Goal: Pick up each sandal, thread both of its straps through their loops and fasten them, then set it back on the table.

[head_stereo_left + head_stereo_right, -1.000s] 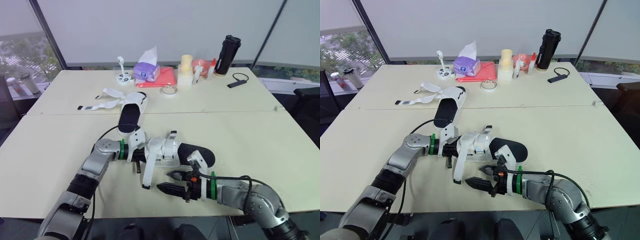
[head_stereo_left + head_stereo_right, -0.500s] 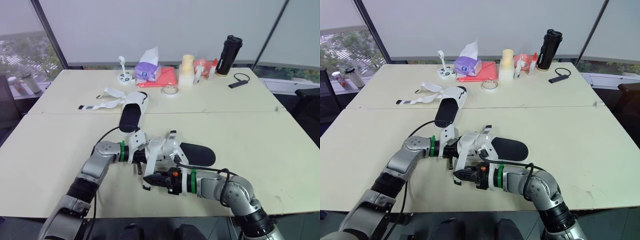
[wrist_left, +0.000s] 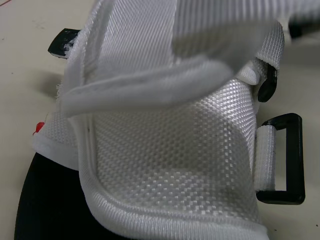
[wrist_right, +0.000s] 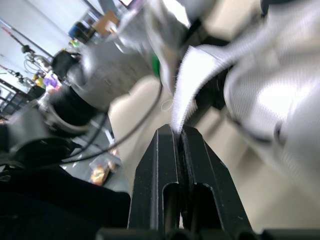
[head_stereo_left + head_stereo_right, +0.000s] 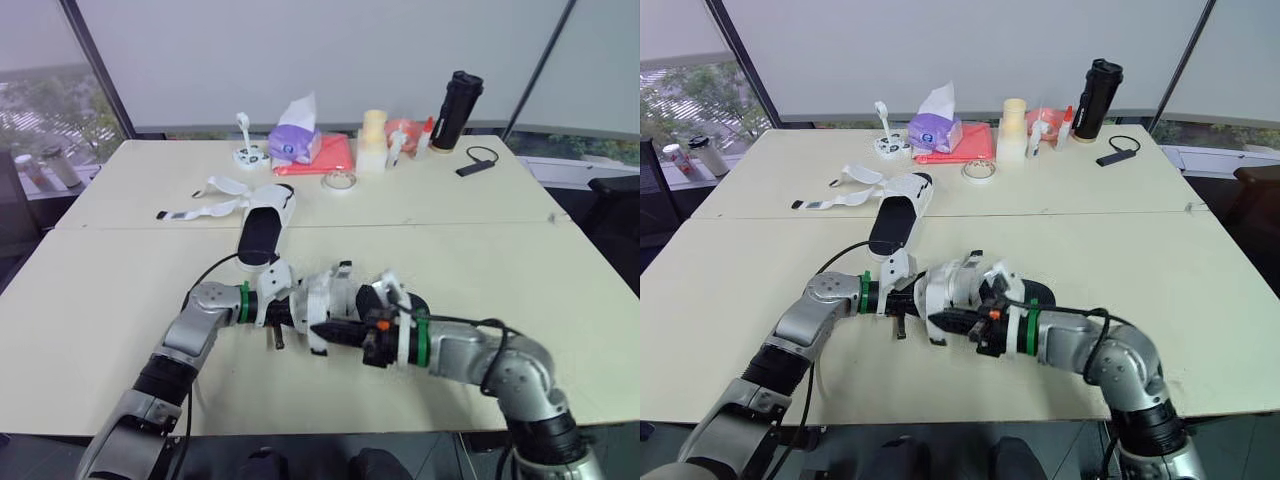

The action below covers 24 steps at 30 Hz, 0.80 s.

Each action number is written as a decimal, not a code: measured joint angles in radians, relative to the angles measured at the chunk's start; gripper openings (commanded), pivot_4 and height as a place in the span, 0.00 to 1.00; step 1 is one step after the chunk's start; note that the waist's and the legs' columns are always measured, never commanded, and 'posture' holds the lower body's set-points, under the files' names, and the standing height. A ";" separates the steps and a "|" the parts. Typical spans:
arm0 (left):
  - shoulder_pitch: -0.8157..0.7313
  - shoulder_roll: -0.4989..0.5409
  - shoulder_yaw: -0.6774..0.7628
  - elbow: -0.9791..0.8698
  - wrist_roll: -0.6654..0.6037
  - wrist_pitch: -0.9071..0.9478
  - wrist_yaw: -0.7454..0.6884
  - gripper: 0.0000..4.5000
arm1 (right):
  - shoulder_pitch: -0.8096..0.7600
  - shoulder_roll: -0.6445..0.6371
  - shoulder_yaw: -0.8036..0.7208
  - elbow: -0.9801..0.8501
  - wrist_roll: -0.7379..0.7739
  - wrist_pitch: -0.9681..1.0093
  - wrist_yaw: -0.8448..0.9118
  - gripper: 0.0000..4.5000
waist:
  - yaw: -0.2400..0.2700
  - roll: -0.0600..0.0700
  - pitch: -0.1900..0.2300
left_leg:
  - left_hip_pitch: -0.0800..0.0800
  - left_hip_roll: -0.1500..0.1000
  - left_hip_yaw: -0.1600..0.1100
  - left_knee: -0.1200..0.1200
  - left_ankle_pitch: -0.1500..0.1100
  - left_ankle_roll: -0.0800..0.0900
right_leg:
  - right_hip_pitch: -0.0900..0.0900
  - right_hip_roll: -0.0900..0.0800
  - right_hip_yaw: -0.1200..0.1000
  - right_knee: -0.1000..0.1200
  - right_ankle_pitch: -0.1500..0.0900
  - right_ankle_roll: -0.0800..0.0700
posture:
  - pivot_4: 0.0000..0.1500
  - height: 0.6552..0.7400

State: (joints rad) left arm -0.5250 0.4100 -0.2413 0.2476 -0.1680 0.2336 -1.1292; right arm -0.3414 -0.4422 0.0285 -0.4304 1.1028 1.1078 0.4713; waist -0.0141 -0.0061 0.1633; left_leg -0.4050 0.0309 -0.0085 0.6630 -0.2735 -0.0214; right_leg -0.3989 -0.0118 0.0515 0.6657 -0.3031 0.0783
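**Robot pinches sandal strap over pale work surface**

A wide cream surface (image 5: 520,250), made of two tops pushed together, carries both sandals. The far sandal (image 5: 262,228) lies flat near the middle seam with its black footbed up and its white straps splayed loose toward the robot's left.

Nearer the robot, the second sandal (image 5: 338,285) sits between the two arms at the front half of the surface. Its white woven upper is bunched toward the left tool (image 5: 272,308) and its black sole points to the robot's right. The left tool is pressed against the heel end of this sandal, but how far it is closed cannot be told. The right tool (image 4: 178,131) comes in from the robot's right with its two black fingers closed tight, clamping the frayed end of a white strap (image 4: 187,85) between the tips.

Along the far edge stand a black bottle (image 5: 458,97), a purple tissue box (image 5: 294,143) and a roll of tape (image 5: 337,180).

In the left wrist view, a black rectangular loop (image 3: 290,157) hangs from a short white tab at the side of the woven upper.
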 measured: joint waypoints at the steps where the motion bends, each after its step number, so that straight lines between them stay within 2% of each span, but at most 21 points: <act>1: -0.003 -0.001 -0.001 0.009 0.002 -0.011 -0.001 0.00 | -0.043 -0.015 -0.009 0.001 0.011 0.002 0.007 0.02 | 0.000 0.000 0.000 | 0.000 0.000 0.000 0.000 0.000 0.000 | 0.000 0.000 0.000 0.000 0.000 0.000 | 1.00 1.00; 6: -0.026 -0.014 -0.011 0.043 0.005 -0.034 -0.010 0.00 | -0.175 -0.007 -0.012 0.072 -0.003 -0.002 0.021 0.02 | 0.004 0.000 0.000 | -0.001 -0.001 0.000 0.000 0.000 0.000 | -0.001 -0.001 -0.001 -0.001 0.000 0.000 | 1.00 1.00; 11: -0.030 -0.020 -0.013 0.055 0.008 -0.048 -0.004 0.00 | -0.245 0.013 0.052 0.183 -0.094 -0.030 0.081 0.02 | 0.004 0.000 0.000 | -0.001 -0.001 0.000 0.000 0.000 0.000 | 0.000 -0.001 -0.001 0.000 0.000 0.000 | 1.00 1.00; 16: -0.020 -0.019 -0.008 0.050 0.006 -0.048 0.004 0.00 | -0.248 0.014 0.100 0.264 -0.201 -0.103 0.176 0.02 | 0.001 0.000 0.000 | -0.001 -0.001 0.000 0.000 0.000 0.000 | 0.000 -0.001 -0.001 0.000 0.000 0.000 | 1.00 1.00; 24: 0.001 -0.018 0.012 0.041 0.002 -0.043 0.021 0.00 | -0.247 0.041 0.132 0.290 -0.302 -0.180 0.244 0.02 | -0.003 0.000 -0.001 | 0.003 0.000 0.000 0.000 0.000 0.000 | 0.002 -0.001 0.000 0.001 0.000 0.000 | 1.00 1.00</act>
State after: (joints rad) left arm -0.5239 0.3923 -0.2293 0.2887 -0.1661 0.1909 -1.1084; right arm -0.5885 -0.4013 0.1610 -0.1408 0.8006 0.9275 0.7157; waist -0.0172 -0.0061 0.1626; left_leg -0.4023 0.0310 -0.0083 0.6634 -0.2735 -0.0214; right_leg -0.3968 -0.0124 0.0511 0.6665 -0.3030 0.0783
